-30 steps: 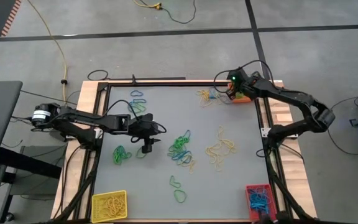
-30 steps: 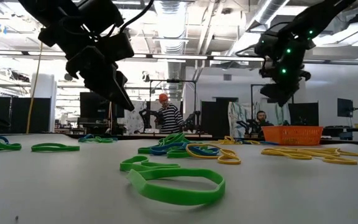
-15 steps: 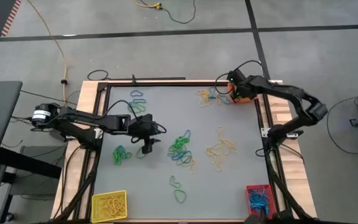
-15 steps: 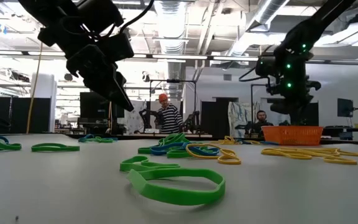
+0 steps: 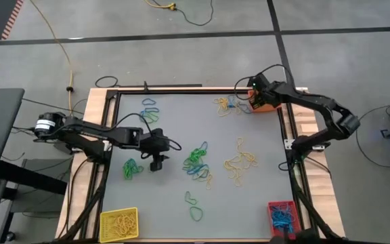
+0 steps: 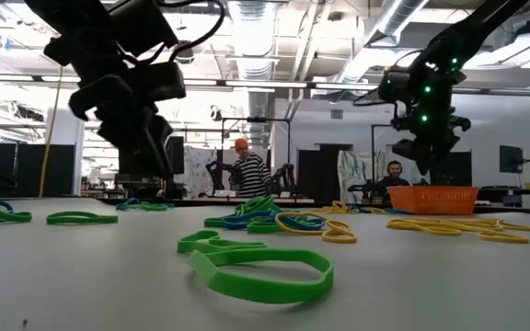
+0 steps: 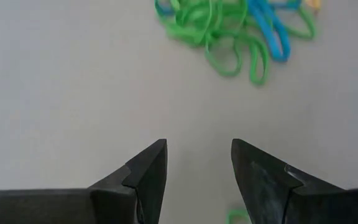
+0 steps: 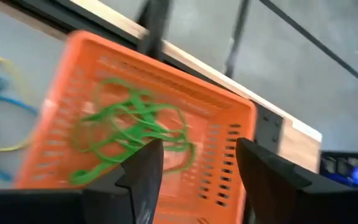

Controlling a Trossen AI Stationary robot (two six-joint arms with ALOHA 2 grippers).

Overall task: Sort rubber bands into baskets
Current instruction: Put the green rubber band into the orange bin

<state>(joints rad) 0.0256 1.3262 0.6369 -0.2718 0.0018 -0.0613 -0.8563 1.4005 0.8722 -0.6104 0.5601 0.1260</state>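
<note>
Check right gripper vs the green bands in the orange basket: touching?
Apart. In the right wrist view the right gripper is open and empty, above the orange basket; the green rubber bands lie loose on the basket floor, clear of both fingers.

Grey table [image 5: 175,203] – scattered rubber bands [image 5: 196,161], yellow basket [image 5: 118,224], orange basket [image 5: 261,103], red basket [image 5: 281,215]

Light is even and fairly bright, coming from long ceiling tube lamps [image 6: 247,20] seen in the low view. The flat grey surface [image 5: 181,129] shows only faint, soft shadows and no glare from above. In the low view the nearest green rubber loop [image 6: 260,268] is fairly sharp. The right wrist view is smeared by motion blur across the orange plastic basket [image 8: 229,134]. The left wrist view is mildly soft.
</note>
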